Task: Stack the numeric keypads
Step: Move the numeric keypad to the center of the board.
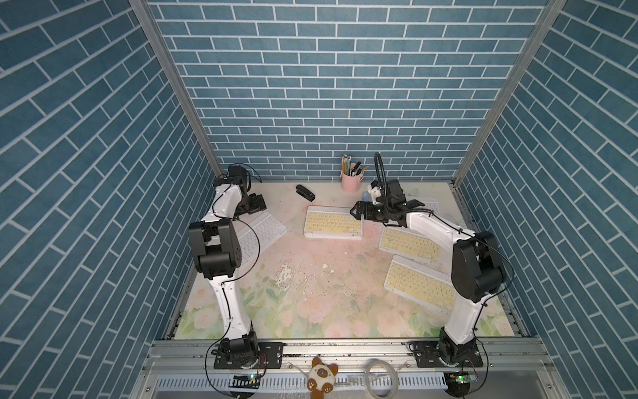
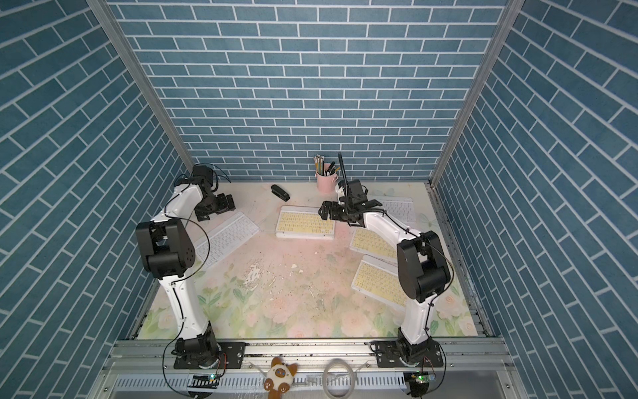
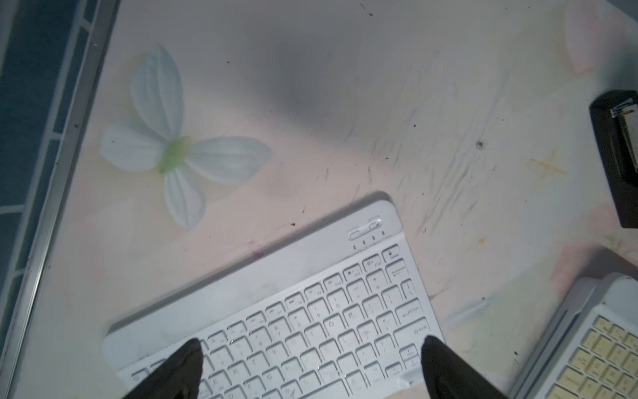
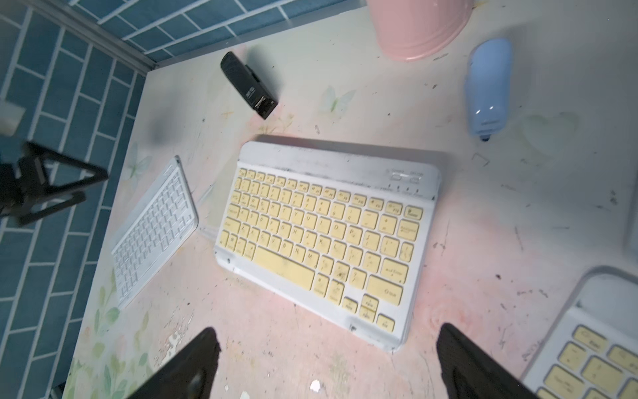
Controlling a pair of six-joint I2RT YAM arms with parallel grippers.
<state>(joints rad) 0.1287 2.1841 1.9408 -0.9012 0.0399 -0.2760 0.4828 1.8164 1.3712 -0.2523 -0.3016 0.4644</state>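
The right claw and left claw stood released. The slim yellow-keyed, white-framed plastic keypad seemed light, stiff and slick, best pinched across an edge.

Enclosure has three walls in blue brick-pattern covering with pale grout lines: far wall, left wall, right wall. Aluminium posts stand at both far corners. Bench top is a pastel floral print, pink and green roses toward the near side, pale butterfly motif by the left wall. Surface is scuffed, with a chipped white patch mid-bench and dark specks around it. Aluminium rail runs along the near edge, slotted duct nearer still. Light is even, shadows soft.
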